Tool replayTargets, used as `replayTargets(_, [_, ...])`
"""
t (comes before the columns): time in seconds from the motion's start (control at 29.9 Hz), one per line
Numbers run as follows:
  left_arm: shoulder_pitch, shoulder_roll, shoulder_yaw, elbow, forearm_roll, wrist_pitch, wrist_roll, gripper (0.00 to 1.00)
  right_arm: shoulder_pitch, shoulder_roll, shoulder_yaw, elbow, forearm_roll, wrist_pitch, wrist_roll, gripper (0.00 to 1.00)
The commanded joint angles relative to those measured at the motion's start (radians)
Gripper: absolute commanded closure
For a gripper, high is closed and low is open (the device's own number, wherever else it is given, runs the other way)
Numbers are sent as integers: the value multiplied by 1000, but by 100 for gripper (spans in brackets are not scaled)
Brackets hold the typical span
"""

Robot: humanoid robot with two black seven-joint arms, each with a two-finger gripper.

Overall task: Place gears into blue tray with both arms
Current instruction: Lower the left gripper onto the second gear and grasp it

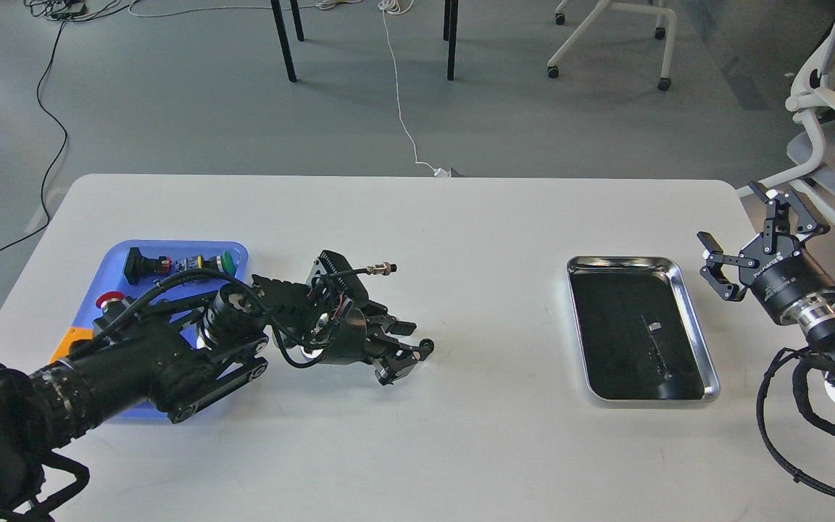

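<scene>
A white table [403,217] stands on a grey floor with office chair legs behind it. The left arm [142,355] crosses the blue tray [120,257], hiding most of its near half; push-button switches [178,264] lie along its far rim. The left gripper [410,348], right of the tray, is nearly closed, with a small black gear [426,345] at its fingertips; whether it is gripped is hard to tell. The right gripper [740,232] hangs spread wide and empty, just right of the steel tray [700,341].
</scene>
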Motion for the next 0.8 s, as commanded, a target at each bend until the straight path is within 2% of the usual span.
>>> replayTargets(0.0, [0, -1, 5, -4, 0, 1, 0, 51, 0, -9, 1, 0, 0, 0, 0, 2])
replayTargets(0.2, [3, -3, 5, 1, 0, 0, 0, 55, 0, -12, 1, 2, 0, 0, 0, 2])
replayTargets(0.33, [3, -4, 5, 5, 0, 0, 0, 74, 0, -12, 1, 0, 0, 0, 0, 2])
replayTargets(0.43, [3, -6, 5, 5, 0, 0, 0, 83, 0, -12, 1, 0, 0, 0, 0, 2])
replayTargets(0.77, [-3, -14, 5, 2, 0, 1, 0, 89, 0, -12, 1, 0, 0, 0, 0, 2])
